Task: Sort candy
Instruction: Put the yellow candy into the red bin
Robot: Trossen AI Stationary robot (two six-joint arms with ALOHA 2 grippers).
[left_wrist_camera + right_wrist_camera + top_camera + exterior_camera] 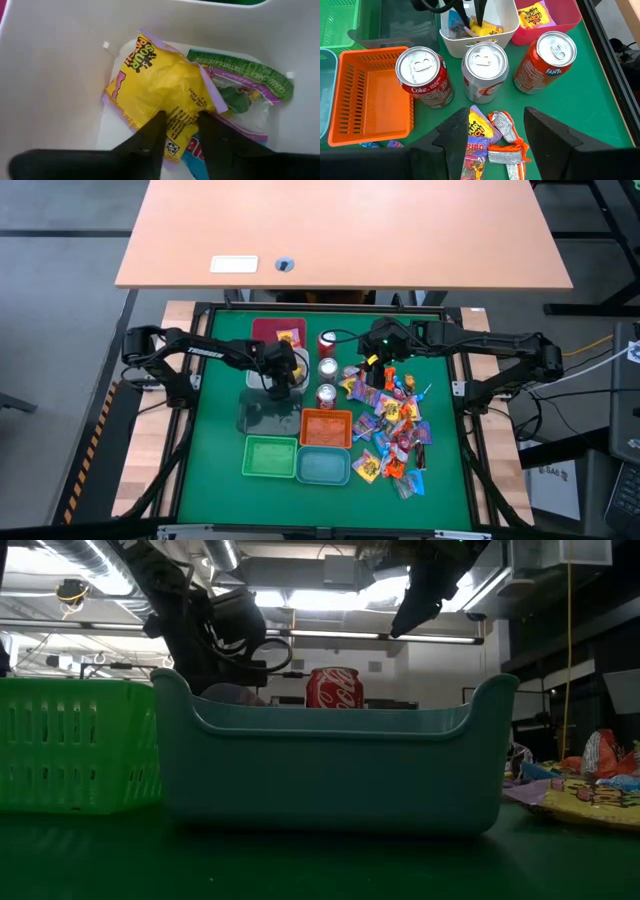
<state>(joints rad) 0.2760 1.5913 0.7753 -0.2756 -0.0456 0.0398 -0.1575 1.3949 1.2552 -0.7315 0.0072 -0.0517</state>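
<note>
Yellow candy packet (162, 87) lies in the white bin (50, 75), not yet pinched between left tool (181, 131) fingers; right tool (496, 131) hovers spread above the pile.

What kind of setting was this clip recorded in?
Probably a robotics lab or workshop. The green work mat sits in a framed rig beside a plain desk, loose cables trail over the floor, and the low view shows exposed ceiling ducts and strip lights.

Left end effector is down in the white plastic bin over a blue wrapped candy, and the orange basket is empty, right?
Not quite: the left end effector in the white plastic bin is over a yellow wrapped candy, as the left wrist view shows. The orange basket is indeed empty.
</note>
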